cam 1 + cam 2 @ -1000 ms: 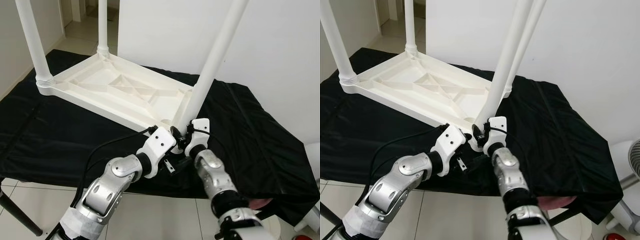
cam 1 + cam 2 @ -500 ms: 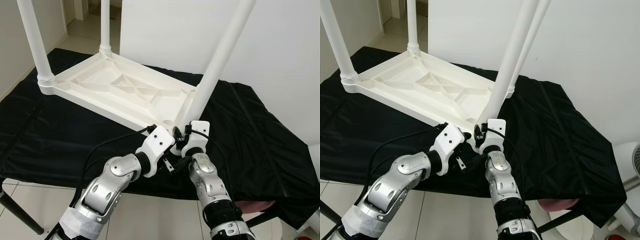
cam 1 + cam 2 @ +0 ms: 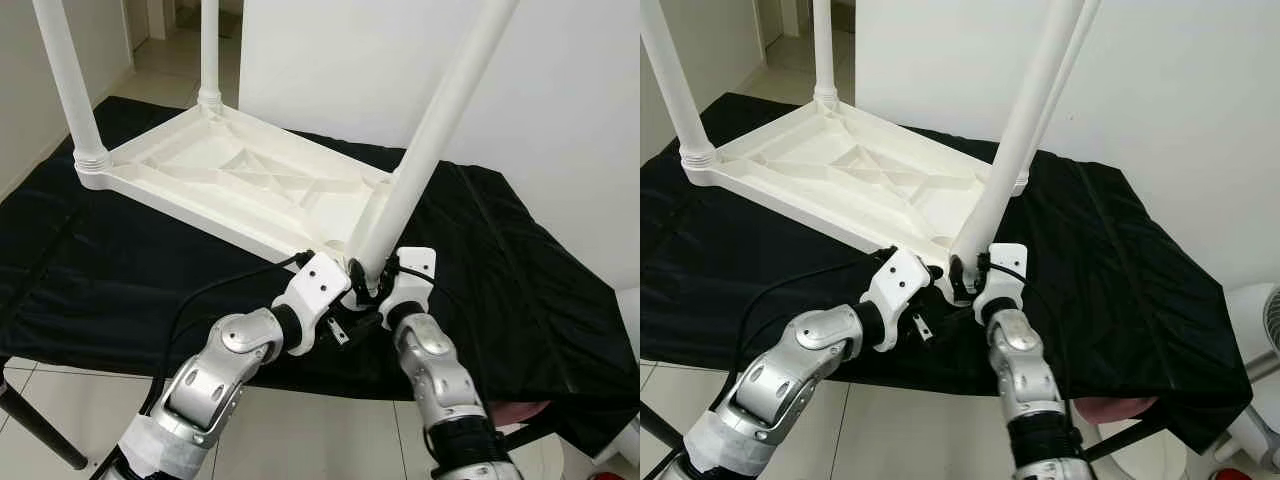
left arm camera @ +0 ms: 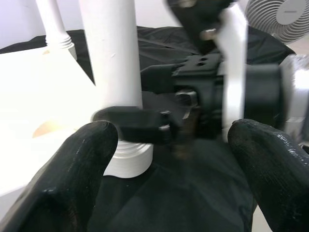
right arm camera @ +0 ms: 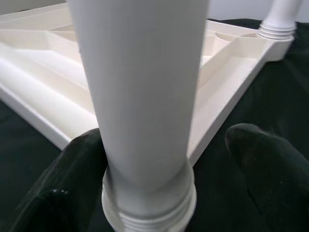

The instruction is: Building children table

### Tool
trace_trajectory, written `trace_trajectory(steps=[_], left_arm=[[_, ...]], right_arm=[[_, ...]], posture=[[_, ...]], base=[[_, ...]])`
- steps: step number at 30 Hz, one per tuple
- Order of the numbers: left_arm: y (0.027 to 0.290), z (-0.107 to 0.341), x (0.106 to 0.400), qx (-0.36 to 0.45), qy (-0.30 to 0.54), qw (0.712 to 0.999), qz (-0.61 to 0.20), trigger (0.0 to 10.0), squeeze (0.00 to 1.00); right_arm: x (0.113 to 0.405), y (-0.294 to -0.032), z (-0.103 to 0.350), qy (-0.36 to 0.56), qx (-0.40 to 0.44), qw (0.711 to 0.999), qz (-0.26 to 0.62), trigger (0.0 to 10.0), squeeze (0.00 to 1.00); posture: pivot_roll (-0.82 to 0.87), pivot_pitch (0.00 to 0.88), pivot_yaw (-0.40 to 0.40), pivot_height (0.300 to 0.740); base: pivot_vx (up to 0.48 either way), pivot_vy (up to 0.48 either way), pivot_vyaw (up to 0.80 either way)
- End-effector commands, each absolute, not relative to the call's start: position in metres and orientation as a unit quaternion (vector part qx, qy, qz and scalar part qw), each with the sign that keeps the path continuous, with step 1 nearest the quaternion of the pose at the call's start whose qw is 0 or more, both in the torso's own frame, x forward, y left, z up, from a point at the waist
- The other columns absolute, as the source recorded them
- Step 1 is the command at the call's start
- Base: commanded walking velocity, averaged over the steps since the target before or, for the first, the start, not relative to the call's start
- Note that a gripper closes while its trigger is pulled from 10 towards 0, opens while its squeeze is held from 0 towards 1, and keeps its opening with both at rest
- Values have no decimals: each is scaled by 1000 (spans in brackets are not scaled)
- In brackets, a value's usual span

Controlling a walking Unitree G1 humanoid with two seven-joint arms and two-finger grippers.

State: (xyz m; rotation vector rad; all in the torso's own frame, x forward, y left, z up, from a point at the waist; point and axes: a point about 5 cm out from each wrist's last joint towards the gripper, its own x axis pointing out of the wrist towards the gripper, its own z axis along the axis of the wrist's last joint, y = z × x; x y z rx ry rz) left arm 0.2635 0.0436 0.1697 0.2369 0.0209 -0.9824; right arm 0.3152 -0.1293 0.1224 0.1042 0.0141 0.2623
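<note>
Claws, right (image 5: 159, 179) and left (image 4: 169, 150), both spread wide around near table leg (image 3: 420, 165)

Upturned tabletop (image 3: 240, 180) lies on the cloth-covered table (image 3: 520, 270), near-corner leg (image 3: 420, 160) between both grippers.

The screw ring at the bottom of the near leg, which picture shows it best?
The right wrist view: the threaded base sits close up between black fingers. Left wrist view shows it partly hidden; the eye views show it small.
</note>
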Motion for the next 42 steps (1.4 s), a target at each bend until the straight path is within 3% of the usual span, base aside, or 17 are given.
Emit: trace_trajectory(steps=[1, 5, 14, 27, 28, 29, 31, 32, 42], left_arm=[[41, 166, 262, 113, 19, 873, -474, 10000, 0], [39, 167, 263, 112, 19, 871, -478, 10000, 0], [38, 168, 264, 114, 16, 868, -484, 10000, 0], [38, 169, 265, 116, 13, 869, -480, 10000, 0], [38, 169, 265, 116, 13, 870, -479, 10000, 0], [39, 169, 265, 116, 12, 870, -478, 10000, 0], [39, 169, 265, 117, 12, 871, -478, 10000, 0], [39, 170, 265, 117, 11, 871, -477, 10000, 0], [39, 169, 264, 117, 12, 871, -477, 10000, 0]], right_arm=[[314, -138, 125, 1, 51, 987, 155, 10000, 0], [315, -148, 122, -10, 33, 973, 230, 10000, 0], [325, -151, 119, -2, -7, 954, 300, 10000, 0], [354, -126, 119, 20, -31, 938, 346, 10000, 0], [355, -125, 118, 22, -35, 937, 346, 4980, 0], [356, -124, 116, 24, -35, 937, 345, 2392, 0], [356, -124, 115, 26, -34, 938, 345, 2392, 0], [356, -123, 114, 28, -32, 938, 345, 0, 0], [352, -129, 103, 43, -27, 936, 348, 0, 0]], posture=[[61, 0, -181, 740], [50, 0, -166, 740], [47, 0, -157, 740], [75, 0, -172, 740], [82, 0, -177, 740], [82, 0, -177, 740], [82, 0, -177, 740], [82, 0, -177, 740], [87, 0, -175, 740]], base=[[0, 0, 0], [0, 0, 0], [0, 0, 0], [0, 0, 0], [0, 0, 0], [0, 0, 0], [0, 0, 0], [0, 0, 0], [0, 0, 0]])
